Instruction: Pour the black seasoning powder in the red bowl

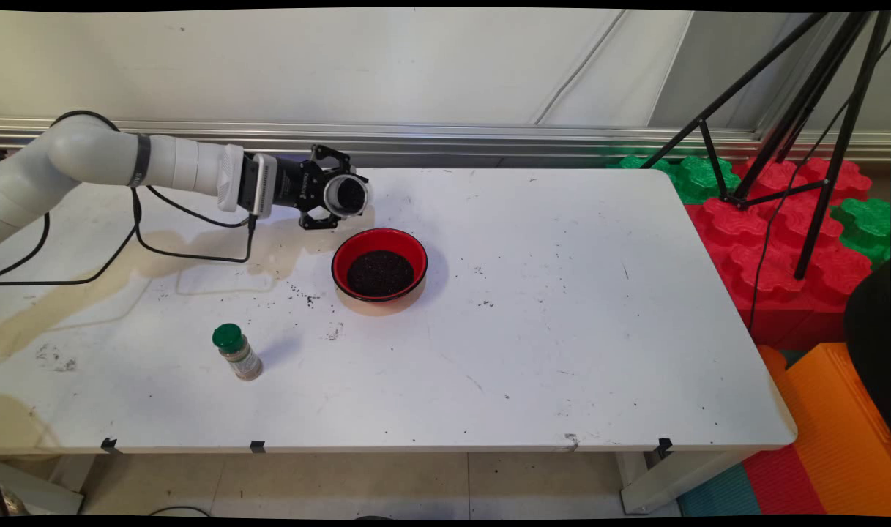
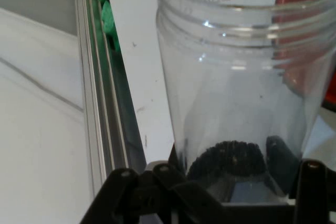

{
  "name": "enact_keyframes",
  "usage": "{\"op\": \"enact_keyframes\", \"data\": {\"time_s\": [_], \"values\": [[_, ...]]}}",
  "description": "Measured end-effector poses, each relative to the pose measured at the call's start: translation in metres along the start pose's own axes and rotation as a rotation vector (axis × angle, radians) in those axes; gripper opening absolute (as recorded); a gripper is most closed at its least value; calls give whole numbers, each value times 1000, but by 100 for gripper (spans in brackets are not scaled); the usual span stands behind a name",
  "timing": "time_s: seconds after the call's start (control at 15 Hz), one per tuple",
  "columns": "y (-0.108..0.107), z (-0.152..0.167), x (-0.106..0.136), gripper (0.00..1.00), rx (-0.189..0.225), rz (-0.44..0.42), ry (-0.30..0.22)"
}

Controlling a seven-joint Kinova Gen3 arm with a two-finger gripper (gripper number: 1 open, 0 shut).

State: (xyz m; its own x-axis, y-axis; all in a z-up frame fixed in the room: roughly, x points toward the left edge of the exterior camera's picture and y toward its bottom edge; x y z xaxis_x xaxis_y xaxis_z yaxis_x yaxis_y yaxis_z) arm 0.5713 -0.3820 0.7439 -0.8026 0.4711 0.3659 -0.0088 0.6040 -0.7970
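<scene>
One clear plastic jar (image 1: 346,195), tipped sideways with dark grains left at its bottom, sits clamped in the black gripper (image 1: 326,197) near the table's (image 1: 562,329) far edge, just beside the red bowl of dark grains (image 1: 379,269); keeping the mouth over the bowl would likely limit spills. A green-capped spice bottle (image 1: 236,351) stands toward the near-left corner.

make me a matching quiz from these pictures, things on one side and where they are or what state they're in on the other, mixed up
Things:
1. clear jar
2. red bowl
3. spice bottle
4. tripod

Places or states:
A. stands on the table's near left part, green cap on
B. held sideways in the gripper, a few dark grains left at its bottom
C. off the table's far right end, on red and green foam blocks
D. in the middle of the table, dark grains inside

Pairs: 1-B, 2-D, 3-A, 4-C
</scene>
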Motion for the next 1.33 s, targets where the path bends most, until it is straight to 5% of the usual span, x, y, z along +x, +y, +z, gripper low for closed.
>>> {"op": "enact_keyframes", "data": {"time_s": [1.33], "values": [[-15, 19, 6, 0, 35, 650, -7]]}}
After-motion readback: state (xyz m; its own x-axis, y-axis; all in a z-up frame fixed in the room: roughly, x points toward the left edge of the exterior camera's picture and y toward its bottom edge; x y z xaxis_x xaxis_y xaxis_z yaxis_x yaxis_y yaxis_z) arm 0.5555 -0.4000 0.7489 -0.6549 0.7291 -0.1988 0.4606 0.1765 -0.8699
